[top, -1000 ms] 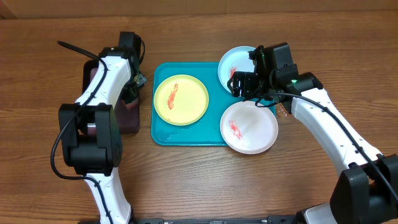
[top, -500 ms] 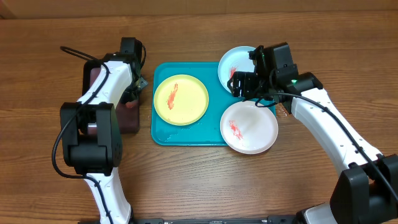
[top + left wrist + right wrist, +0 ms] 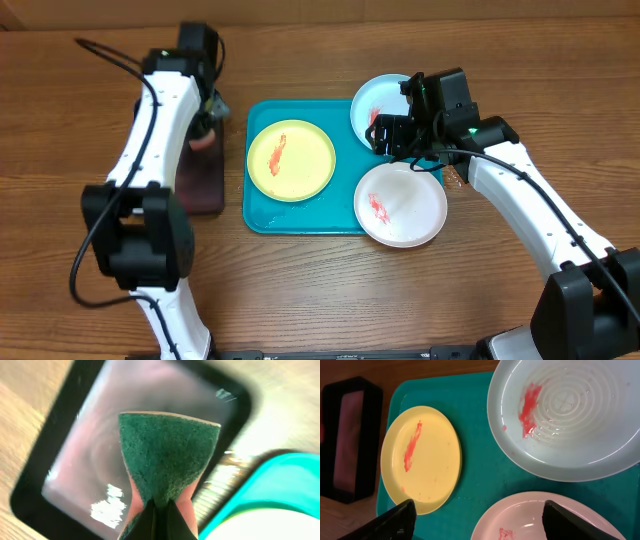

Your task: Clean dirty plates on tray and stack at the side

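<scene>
The worktop [image 3: 300, 290] is brown wood with a long grain running side to side, and it fills the overhead view from edge to edge. On it the turquoise tray [image 3: 345, 222] lies at the middle, with the smaller black tray [image 3: 205, 195] just beside its left rim.

My left gripper [image 3: 160, 510] hangs over the black tray, its jaws pinched tight on the narrow end of a green sponge [image 3: 167, 455]. The sponge fans out wide above the tray's pinkish-grey bottom, which shows bright glints (wet or merely glossy, I cannot tell). The wrist view is blurred, with a corner of the turquoise tray at its right.

My right gripper [image 3: 479, 505] is spread wide and holds nothing. It hovers over the right part of the turquoise tray, between the light blue plate [image 3: 570, 415] and the white plate [image 3: 535, 515].

The yellow-green plate [image 3: 290, 160] lies flat in the tray's left half with one red-orange streak. The light blue plate sits at the far right corner, overhanging the rim, smeared red near its middle. The white plate rests at the near right corner, partly out over the worktop, also smeared.
</scene>
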`<state>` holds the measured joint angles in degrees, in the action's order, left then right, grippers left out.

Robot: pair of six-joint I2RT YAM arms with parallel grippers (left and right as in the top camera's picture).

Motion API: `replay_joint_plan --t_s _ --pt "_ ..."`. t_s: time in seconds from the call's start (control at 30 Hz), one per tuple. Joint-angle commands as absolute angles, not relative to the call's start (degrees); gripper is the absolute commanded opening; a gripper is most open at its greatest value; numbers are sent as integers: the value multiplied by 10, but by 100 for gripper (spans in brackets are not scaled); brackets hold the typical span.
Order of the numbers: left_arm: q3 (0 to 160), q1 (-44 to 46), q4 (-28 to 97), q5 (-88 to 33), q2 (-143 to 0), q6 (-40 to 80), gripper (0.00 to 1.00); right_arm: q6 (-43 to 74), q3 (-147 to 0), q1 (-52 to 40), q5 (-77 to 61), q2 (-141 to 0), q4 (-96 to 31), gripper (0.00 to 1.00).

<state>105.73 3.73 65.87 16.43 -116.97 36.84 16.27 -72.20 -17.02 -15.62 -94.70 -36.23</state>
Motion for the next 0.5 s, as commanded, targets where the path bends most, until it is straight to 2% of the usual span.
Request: replay_joint_plan --t_s 0.0,0.13,0.47 --pt "1093 65 660 96 -1124 278 4 174 -735 -170 -150 -947 -353 80" --pt "1083 125 653 -3 -1125 219 4 238 -735 -145 -167 -948 -354 72" --pt "1061 203 645 -1 -1125 207 4 275 -735 -119 -184 -948 -391 56"
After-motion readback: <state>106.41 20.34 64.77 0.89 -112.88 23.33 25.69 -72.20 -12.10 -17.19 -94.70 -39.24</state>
